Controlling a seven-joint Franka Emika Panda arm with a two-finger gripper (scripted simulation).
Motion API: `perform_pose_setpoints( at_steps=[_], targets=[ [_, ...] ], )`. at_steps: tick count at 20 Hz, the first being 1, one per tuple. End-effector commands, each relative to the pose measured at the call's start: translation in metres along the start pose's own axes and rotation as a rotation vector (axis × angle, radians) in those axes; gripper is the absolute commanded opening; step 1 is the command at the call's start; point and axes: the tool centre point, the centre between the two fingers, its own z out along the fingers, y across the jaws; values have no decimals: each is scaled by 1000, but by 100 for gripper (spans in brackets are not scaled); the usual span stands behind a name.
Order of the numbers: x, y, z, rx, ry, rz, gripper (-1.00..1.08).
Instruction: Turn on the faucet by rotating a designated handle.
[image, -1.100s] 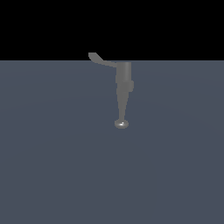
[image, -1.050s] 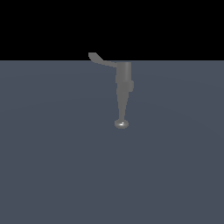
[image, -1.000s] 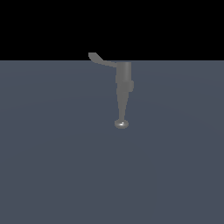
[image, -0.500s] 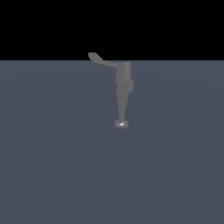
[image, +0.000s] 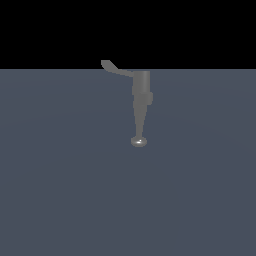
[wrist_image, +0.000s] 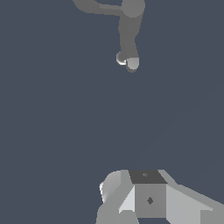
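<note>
Flat slate-grey floor (image: 65, 190), the faucet (image: 141, 107) alone on it.

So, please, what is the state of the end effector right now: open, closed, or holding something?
End effector: cannot be told; only part of it shows in the wrist view, away from the faucet, holding nothing visible.

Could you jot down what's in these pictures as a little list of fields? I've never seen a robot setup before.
faucet: grey fixture, standing on a flat grey floor
body: tapers to a shiny rounded base
handle: thin lever sticking out toward the exterior view's left
gripper: partly seen in the wrist view, apart from the faucet; open or shut unclear
contact: none; handle untouched
</note>
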Motion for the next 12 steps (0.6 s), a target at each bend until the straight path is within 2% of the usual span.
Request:
perform_pose_setpoints(
  at_steps=[1,12],
  targets=[
    [5,-1,0,7,-1,20,-100],
    [50,-8,6,59,-14,202,-100]
  ],
)
